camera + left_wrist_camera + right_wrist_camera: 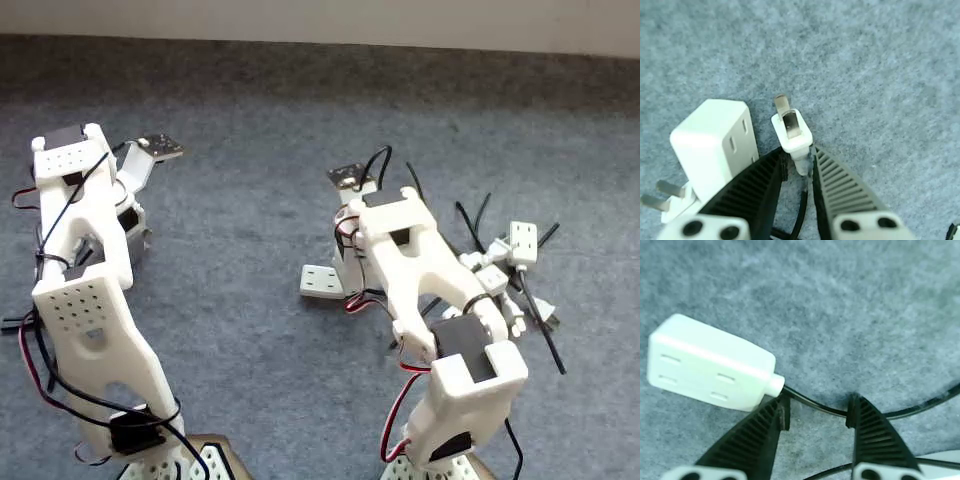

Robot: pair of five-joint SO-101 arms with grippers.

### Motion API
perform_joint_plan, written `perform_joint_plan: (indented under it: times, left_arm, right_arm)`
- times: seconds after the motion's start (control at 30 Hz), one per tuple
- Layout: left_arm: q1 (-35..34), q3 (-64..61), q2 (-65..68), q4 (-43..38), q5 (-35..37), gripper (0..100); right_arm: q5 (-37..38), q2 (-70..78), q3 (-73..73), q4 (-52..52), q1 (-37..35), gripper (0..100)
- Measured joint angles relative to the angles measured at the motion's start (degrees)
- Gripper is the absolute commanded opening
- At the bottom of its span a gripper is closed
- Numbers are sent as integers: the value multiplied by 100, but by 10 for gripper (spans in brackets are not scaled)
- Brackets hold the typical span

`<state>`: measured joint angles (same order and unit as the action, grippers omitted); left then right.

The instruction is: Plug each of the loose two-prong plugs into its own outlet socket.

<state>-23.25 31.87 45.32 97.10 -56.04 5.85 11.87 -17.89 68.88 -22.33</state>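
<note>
white two-prong plastic plug pinched at its thin neck
left fingers clamp it beside the white cube adapter; it may twist, prongs missing slots. right fingers gape, empty.

Adapter prongs stick out — cord exits edge.

The plug is held just beside the cube adapter on the carpet
</note>
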Motion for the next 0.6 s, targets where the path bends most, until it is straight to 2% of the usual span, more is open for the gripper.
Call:
perform_joint_plan:
  times: [0.33, 0.47, 0.6]
  left_arm:
    - [53, -9, 0, -123, 123, 79]
    - [62, -9, 9, -176, 264, 143]
    - [176, -35, 18, -396, 325, 146]
  right_arm:
    - [0, 0, 0, 0, 0, 192]
    - [0, 0, 0, 0, 0, 192]
    - [0, 0, 0, 0, 0, 192]
